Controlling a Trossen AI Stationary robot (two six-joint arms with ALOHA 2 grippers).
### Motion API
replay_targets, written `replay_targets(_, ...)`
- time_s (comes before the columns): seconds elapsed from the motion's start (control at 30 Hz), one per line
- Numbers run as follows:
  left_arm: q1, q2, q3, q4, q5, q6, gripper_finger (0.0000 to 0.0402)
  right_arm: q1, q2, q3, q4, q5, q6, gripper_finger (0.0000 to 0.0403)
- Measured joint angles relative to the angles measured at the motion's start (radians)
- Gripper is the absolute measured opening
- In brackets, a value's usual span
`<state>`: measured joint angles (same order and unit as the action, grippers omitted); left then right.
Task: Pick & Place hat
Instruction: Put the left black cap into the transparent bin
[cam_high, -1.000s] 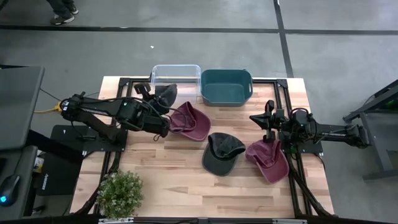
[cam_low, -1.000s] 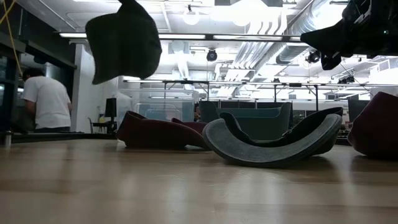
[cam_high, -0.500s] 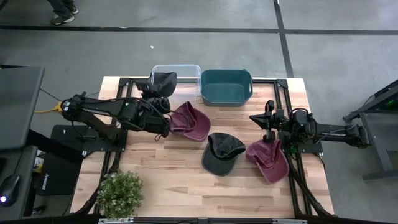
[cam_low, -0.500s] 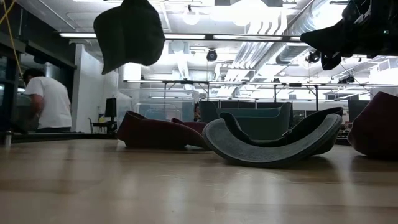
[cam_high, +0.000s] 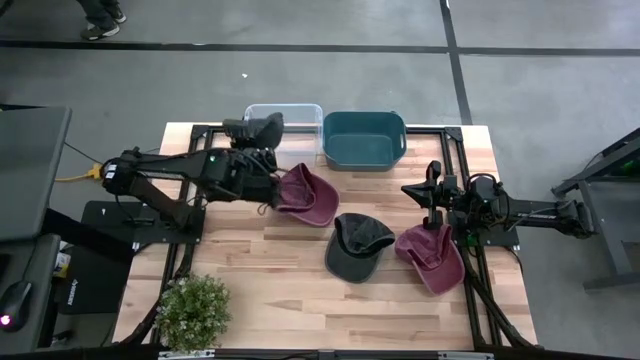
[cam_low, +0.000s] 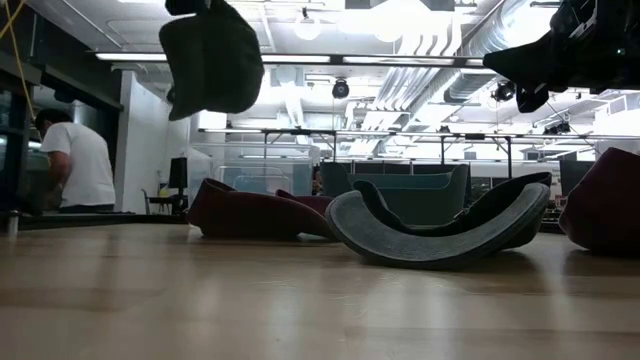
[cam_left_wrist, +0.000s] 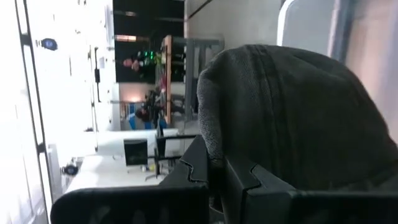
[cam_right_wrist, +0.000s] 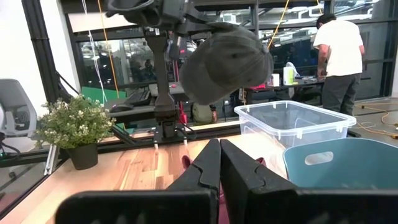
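Note:
My left gripper (cam_left_wrist: 217, 165) is shut on a dark grey hat (cam_high: 263, 128), which it holds high over the near left corner of the clear bin (cam_high: 296, 112). From table height the hat (cam_low: 212, 62) hangs well above the table; in the right wrist view it (cam_right_wrist: 227, 59) hangs below the left arm. A maroon hat (cam_high: 303, 195), another dark grey hat (cam_high: 357, 245) and a second maroon hat (cam_high: 432, 255) lie on the table. My right gripper (cam_right_wrist: 219, 155) waits shut at the right side, above the second maroon hat. My left gripper pinches the dark grey hat's edge (cam_left_wrist: 210, 146) between its two fingers. The fingers come at it roughly level. The hat hangs beside and below them with its rounded crown (cam_right_wrist: 233, 53) bulging out, lifted clear of table and bin.
A teal bin (cam_high: 365, 150) stands beside the clear bin at the far edge. A potted plant (cam_high: 193, 310) sits at the near left corner. Bare wood lies along the near edge. A person (cam_low: 70, 160) stands in the room beyond the table.
My left gripper has carried the dark grey hat toward the table's far edge, from beside the maroon hat to over the clear bin's corner. The wrist has rolled, so the hat has turned about while staying lifted clear.

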<state>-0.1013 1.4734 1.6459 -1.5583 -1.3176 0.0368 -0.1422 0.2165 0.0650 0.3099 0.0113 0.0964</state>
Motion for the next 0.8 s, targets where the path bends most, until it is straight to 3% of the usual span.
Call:
replay_targets(0.17,0.073,0.008,-0.001,0.079,0.012,0.065,0.0,0.0,0.0,0.0,0.0,0.0,0.0,0.0001)
replay_targets(0.5,0.144,0.017,0.0,0.315,0.016,0.339,0.0,0.0,0.0,0.0,0.0,0.0,0.0,0.0001)
replay_targets(0.8,0.184,0.051,0.001,0.465,-0.053,0.47,0.0,0.0,0.0,0.0,0.0,0.0,0.0,0.0001)
